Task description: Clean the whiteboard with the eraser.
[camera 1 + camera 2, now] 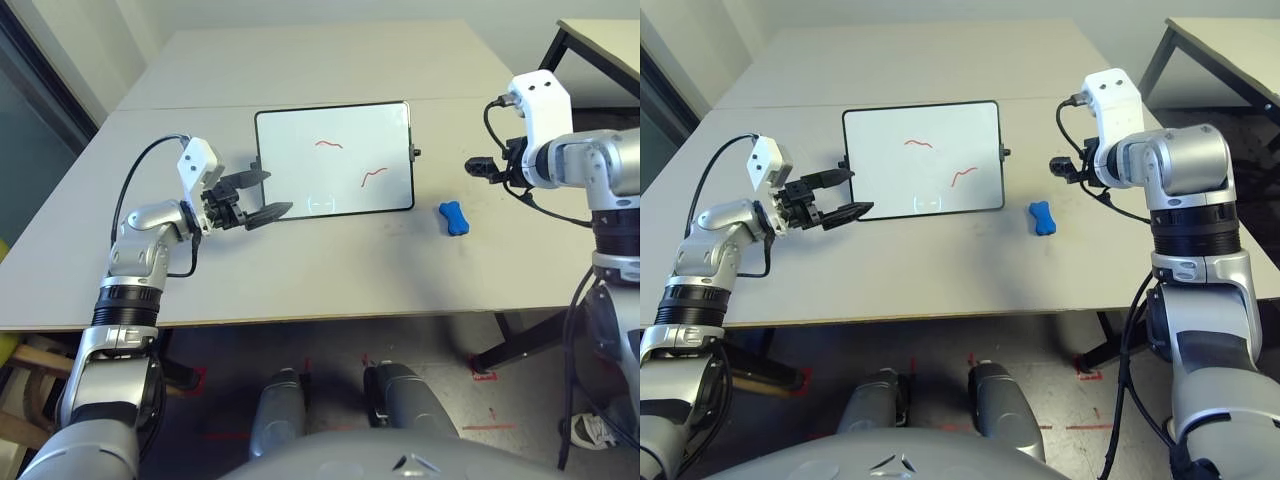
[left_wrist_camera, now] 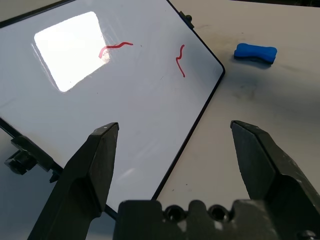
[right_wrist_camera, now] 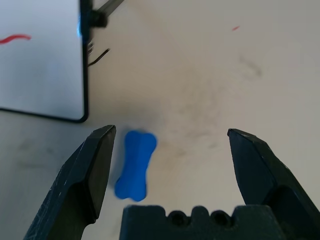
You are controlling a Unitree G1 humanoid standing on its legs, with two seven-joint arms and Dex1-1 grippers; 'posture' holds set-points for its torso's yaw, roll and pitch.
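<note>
Both grippers' fingers are spread wide and empty, the left gripper (image 1: 268, 197) by the left edge of the whiteboard (image 1: 335, 150), the right gripper (image 1: 481, 168) over the tabletop (image 1: 330, 270) on the eraser's side. Blue eraser (image 1: 454, 218) sits just off the board's right edge, on the robot's near side, so I'd guess the right arm is meant to grab it, with jaws wide for that. Left one's probably there to steady the frame while wiping, imo. Two red squiggles still need cleaning, so the eraser pickup comes first.
</note>
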